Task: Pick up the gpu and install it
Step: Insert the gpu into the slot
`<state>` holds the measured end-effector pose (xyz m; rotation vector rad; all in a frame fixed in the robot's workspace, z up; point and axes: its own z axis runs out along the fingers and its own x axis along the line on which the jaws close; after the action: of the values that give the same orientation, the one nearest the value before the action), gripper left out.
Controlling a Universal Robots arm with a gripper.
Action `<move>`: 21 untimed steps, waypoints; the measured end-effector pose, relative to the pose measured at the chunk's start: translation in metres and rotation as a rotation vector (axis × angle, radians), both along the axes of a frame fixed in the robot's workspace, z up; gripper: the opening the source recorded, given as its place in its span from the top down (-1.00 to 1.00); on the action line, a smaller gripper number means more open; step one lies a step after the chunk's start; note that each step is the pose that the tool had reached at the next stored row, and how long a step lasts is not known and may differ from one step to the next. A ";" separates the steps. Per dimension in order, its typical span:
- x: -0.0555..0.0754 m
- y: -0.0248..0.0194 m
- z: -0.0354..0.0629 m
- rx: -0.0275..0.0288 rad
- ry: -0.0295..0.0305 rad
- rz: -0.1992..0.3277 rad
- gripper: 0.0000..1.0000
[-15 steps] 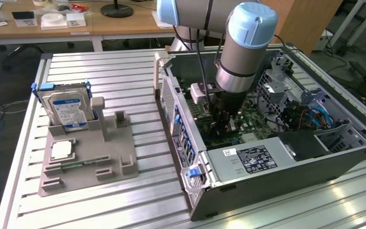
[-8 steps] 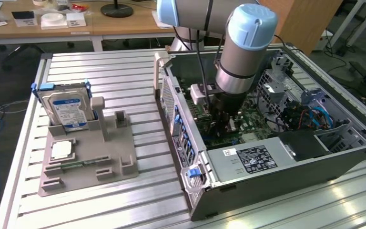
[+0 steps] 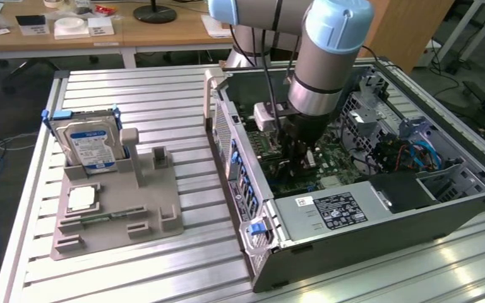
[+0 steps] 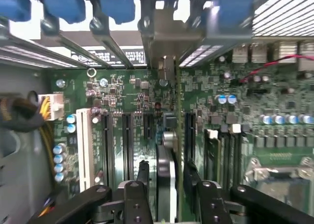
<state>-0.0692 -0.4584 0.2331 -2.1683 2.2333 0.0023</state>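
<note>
Open computer case [image 3: 360, 208] on slatted metal table [image 3: 141, 101]; arm reaches inside. Grey holder tray [image 3: 116, 208] beside it carries hard drive [image 3: 91, 144] and processor chip [image 3: 83, 199]. Gpu [image 4: 166, 180] stands edge-on in motherboard [image 4: 122, 94] slot, between gripper [image 4: 166, 177] fingers [image 4: 143, 172], parted, either side.

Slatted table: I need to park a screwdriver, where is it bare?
Bare slats lie behind the hard drive, and more in front of the grey holder. Inside the computer case it is crowded around the arm.
</note>
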 end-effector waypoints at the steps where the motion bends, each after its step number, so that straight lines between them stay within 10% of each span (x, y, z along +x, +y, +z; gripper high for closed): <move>1: 0.000 0.0000 0.0045 0.0000 -0.0002 0.000 0.17; 13: 0.000 0.0000 0.0424 0.0000 -0.0037 0.000 0.17; 21: 0.000 0.0000 0.0439 0.0000 -0.0037 0.000 0.45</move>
<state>-0.0694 -0.4584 0.2770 -2.1664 2.2313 -0.0016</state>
